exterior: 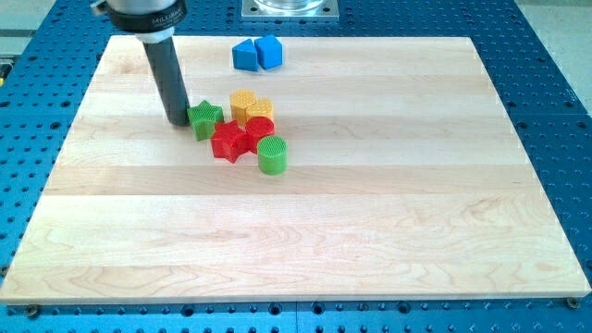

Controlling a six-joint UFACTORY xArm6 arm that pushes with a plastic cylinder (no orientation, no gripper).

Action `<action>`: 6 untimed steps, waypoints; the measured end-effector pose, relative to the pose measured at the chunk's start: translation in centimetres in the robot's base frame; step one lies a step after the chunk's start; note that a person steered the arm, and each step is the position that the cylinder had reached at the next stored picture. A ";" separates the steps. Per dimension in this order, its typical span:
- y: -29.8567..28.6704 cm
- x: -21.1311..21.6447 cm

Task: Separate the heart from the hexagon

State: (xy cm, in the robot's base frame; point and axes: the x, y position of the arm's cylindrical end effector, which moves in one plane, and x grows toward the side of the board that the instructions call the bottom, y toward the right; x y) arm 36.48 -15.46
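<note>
Two yellow blocks sit side by side and touching in a cluster at the upper middle of the wooden board [370, 231]. The left one [242, 103] looks like the hexagon and the right one [261, 109] like the heart. My tip [178, 121] rests on the board just left of a green star [205, 118], touching it or nearly so. The green star lies left of the yellow pair. The rod rises to the view's top left.
A red star [228, 141] and a red round block [260, 129] sit just below the yellow blocks. A green cylinder [273, 154] stands at the cluster's lower right. Two blue blocks [244, 55] [268, 51] touch near the board's top edge.
</note>
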 end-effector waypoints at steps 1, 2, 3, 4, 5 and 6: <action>1.5 0.5; 3.6 4.9; 5.3 4.8; 6.9 3.8; 10.7 3.0; 12.2 2.2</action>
